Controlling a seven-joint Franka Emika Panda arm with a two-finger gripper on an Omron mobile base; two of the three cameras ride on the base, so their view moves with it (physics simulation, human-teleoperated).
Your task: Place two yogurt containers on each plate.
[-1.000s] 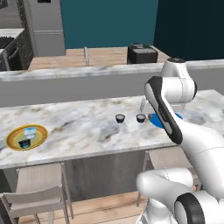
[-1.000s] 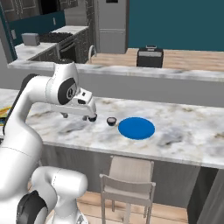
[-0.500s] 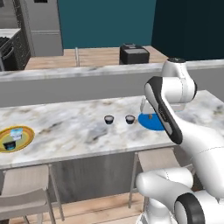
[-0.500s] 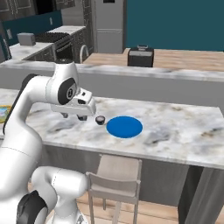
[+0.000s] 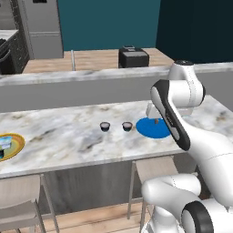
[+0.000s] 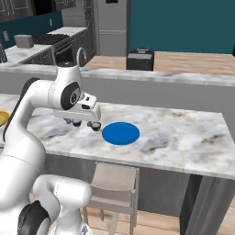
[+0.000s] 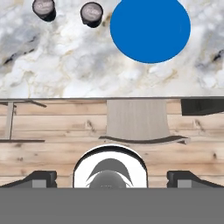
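Two dark yogurt containers with pale tops (image 5: 105, 127) (image 5: 127, 126) stand side by side on the marble counter, just left of the bright blue plate (image 5: 152, 128). The hand view looks down on the same containers (image 7: 44, 8) (image 7: 92, 13) and on the bare blue plate (image 7: 150, 28). At the far left lies the orange-rimmed plate (image 5: 12, 144) with a pale yogurt container (image 5: 3, 145) on it. My gripper (image 7: 112, 178) hangs open over the counter's near edge, by the blue plate, and holds nothing. In the right base view the hand partly covers the containers (image 6: 95, 125).
A stool (image 7: 137, 120) stands under the counter below the blue plate, and another stool (image 5: 18, 195) is at the lower left. A black appliance (image 5: 133, 57) sits behind a grey ledge. A stove and fridge stand further back.
The whole scene has slid left in both base views, so the base has driven right. The orange-rimmed plate is now at the picture's left edge. The gripper stays open.
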